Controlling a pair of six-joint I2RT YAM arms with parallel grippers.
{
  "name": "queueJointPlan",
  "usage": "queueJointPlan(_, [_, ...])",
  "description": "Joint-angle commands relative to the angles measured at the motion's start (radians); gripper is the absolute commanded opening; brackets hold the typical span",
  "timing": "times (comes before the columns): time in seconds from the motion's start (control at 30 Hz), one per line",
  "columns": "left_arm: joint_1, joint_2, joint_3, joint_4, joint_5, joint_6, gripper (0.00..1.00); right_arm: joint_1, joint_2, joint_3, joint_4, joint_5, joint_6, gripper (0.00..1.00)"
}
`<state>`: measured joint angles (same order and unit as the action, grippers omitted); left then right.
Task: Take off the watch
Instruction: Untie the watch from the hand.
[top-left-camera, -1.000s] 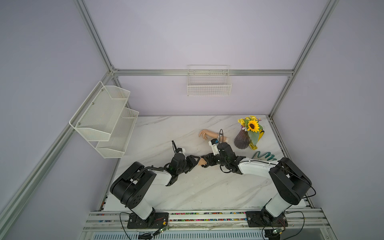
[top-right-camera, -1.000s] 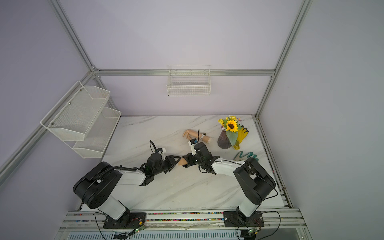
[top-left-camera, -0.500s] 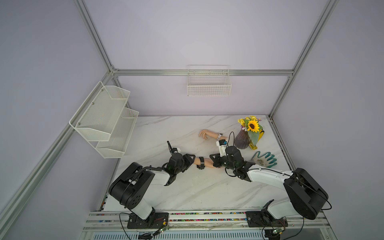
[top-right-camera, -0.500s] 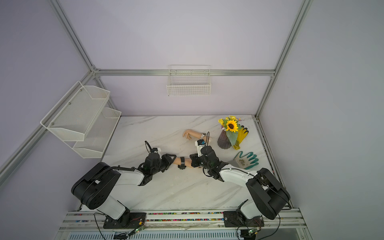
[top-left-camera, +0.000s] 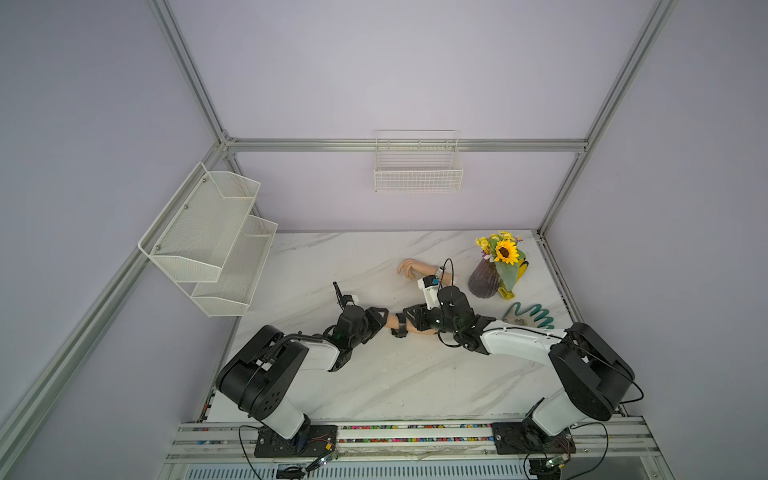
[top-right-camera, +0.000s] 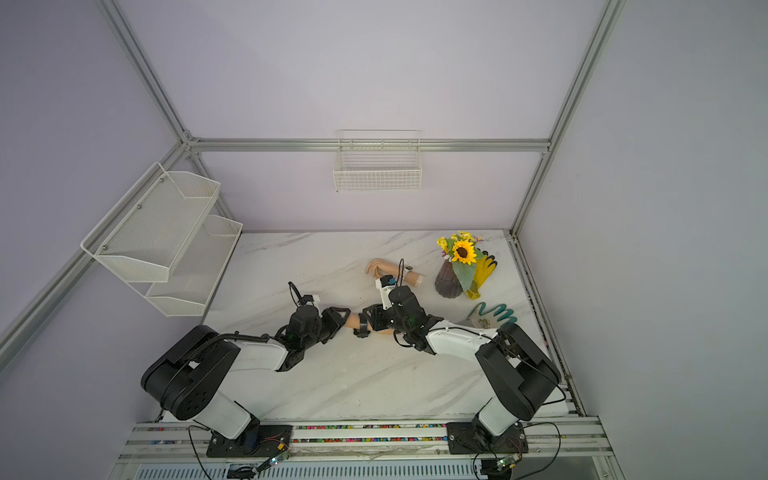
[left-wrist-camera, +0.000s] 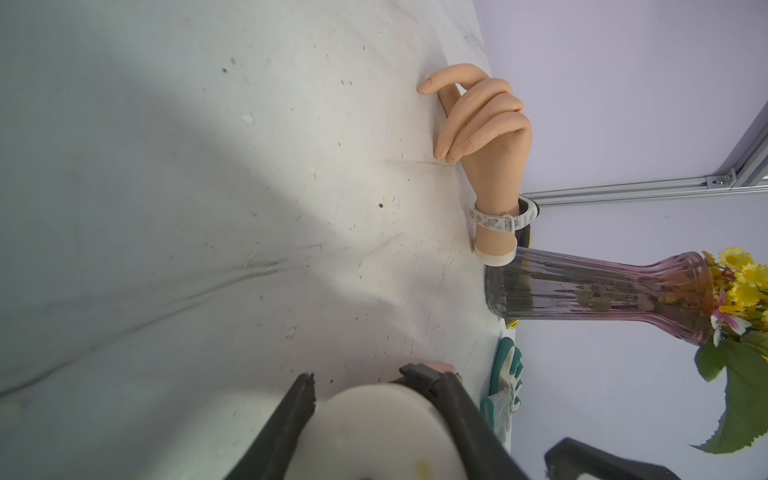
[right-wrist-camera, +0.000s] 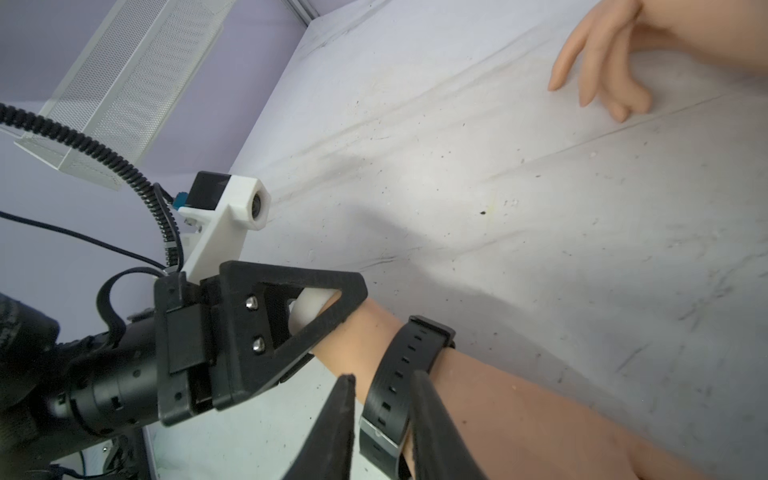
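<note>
A black watch (top-left-camera: 400, 325) (top-right-camera: 362, 326) (right-wrist-camera: 409, 365) is strapped around a flesh-coloured mannequin forearm (right-wrist-camera: 519, 407) that lies on the marble table. My left gripper (top-left-camera: 382, 321) (top-right-camera: 344, 321) (left-wrist-camera: 365, 386) is shut on the forearm's white stump end. My right gripper (top-left-camera: 409, 320) (top-right-camera: 371, 320) (right-wrist-camera: 384, 378) straddles the strap near its silver buckle. Its jaws stand apart, one finger on each side of the strap, with a small gap on one side. The watch face is hidden.
A second mannequin hand (top-left-camera: 415, 268) (left-wrist-camera: 486, 137) wearing a white patterned watch (left-wrist-camera: 496, 222) lies farther back. Beside it stand a purple vase (top-left-camera: 484, 278) with sunflowers, a yellow glove (top-left-camera: 517, 274) and a green glove (top-left-camera: 532, 316). A wire basket (top-left-camera: 417, 166) and a shelf (top-left-camera: 208, 232) hang on the walls.
My right gripper drew back to the right off the wrist, then came back over the black strap with its jaws apart. The left gripper kept its hold on the forearm.
</note>
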<state>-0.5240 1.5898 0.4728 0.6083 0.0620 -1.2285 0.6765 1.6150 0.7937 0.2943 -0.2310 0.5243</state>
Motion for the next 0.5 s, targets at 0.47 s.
queueJointPlan(0.47, [-0.017, -0.134, -0.003, -0.149, -0.076, 0.184, 0.05, 0.037, 0.117, 0.086, -0.089, -0.082, 0.068, 0.33])
